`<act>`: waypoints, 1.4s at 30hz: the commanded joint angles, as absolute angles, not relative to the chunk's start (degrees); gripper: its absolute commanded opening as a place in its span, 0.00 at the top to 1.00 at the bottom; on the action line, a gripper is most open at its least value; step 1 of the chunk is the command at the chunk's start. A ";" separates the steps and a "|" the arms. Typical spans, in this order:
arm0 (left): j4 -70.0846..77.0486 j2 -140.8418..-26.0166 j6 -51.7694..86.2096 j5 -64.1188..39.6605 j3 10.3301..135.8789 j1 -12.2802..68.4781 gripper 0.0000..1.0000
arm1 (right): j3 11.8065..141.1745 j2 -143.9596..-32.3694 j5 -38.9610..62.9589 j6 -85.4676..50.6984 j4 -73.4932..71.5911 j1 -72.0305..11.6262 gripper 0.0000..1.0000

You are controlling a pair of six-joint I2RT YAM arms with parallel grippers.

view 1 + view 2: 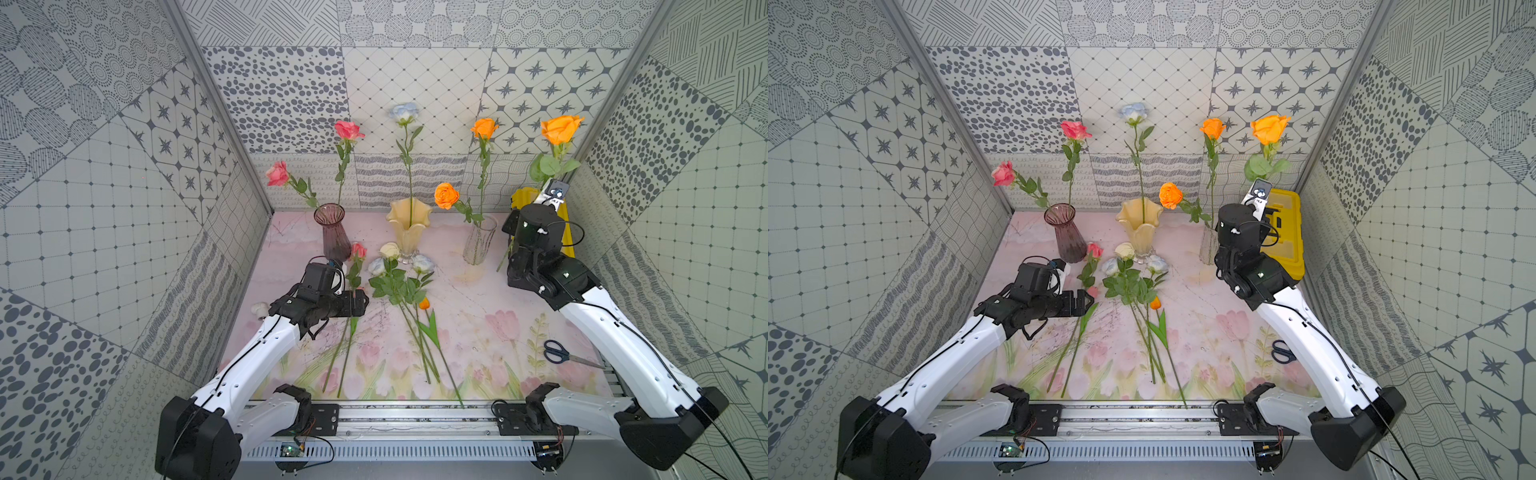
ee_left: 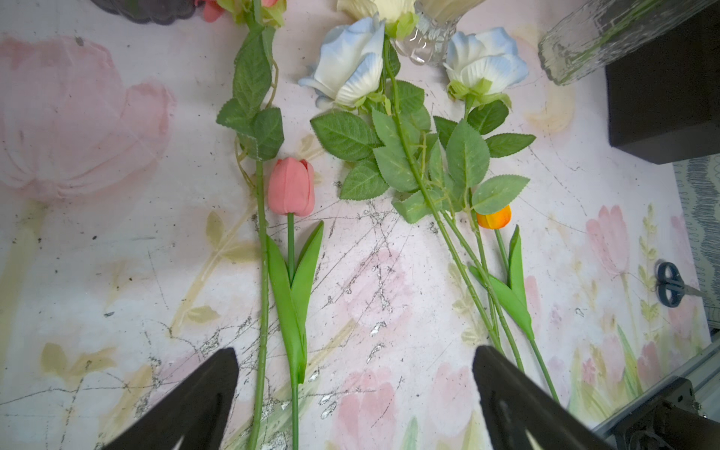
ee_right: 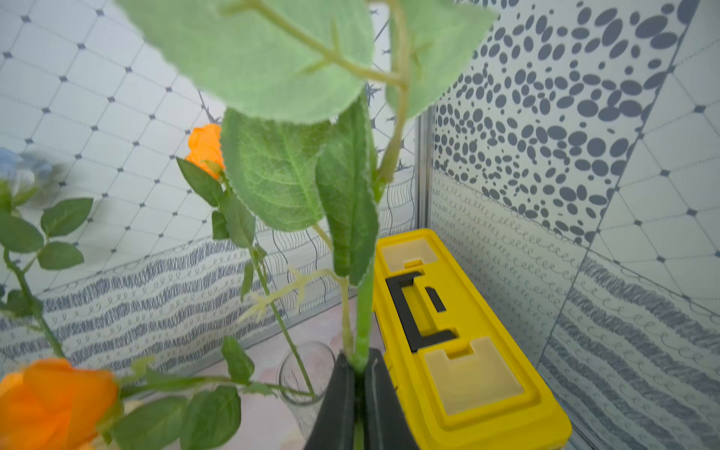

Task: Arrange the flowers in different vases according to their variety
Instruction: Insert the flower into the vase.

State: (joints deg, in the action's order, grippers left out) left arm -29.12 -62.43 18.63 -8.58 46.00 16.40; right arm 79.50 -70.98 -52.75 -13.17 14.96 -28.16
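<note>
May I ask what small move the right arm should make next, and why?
Probably ease the orange rose sideways toward the mouth of the clear vase: the right gripper is shut on its stem, holding it upright beside that vase, which already holds two orange roses.

Patterned grey walls (image 1: 415, 83), floral pink mat (image 1: 478, 299)

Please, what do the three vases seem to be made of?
Purple vase: probably tinted glass; ribbed, glossy, see-through.
Cream vase: perhaps milky glass or glazed ceramic; glossy, opaque-looking body on a clear moulded foot.
Clear vase: glass or clear plastic, I cannot tell which; ribbed, fully see-through wall.
</note>
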 commanded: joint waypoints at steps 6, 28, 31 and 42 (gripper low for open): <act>-29.52 -63.63 18.54 -9.18 46.76 16.55 0.01 | 90.17 -84.20 -46.41 -3.28 -1.54 -23.08 1.00; -29.97 -65.05 18.19 -7.96 46.94 16.59 0.01 | 94.15 -98.67 -42.19 -4.20 -9.23 -18.11 1.00; -30.10 -65.10 18.15 -7.91 47.00 16.61 0.01 | 93.10 -97.81 -42.09 -4.69 -9.95 -18.19 1.00; -29.75 -65.84 18.12 -8.46 47.34 16.61 0.01 | 95.58 -93.61 -40.37 -4.13 -9.19 -18.36 1.00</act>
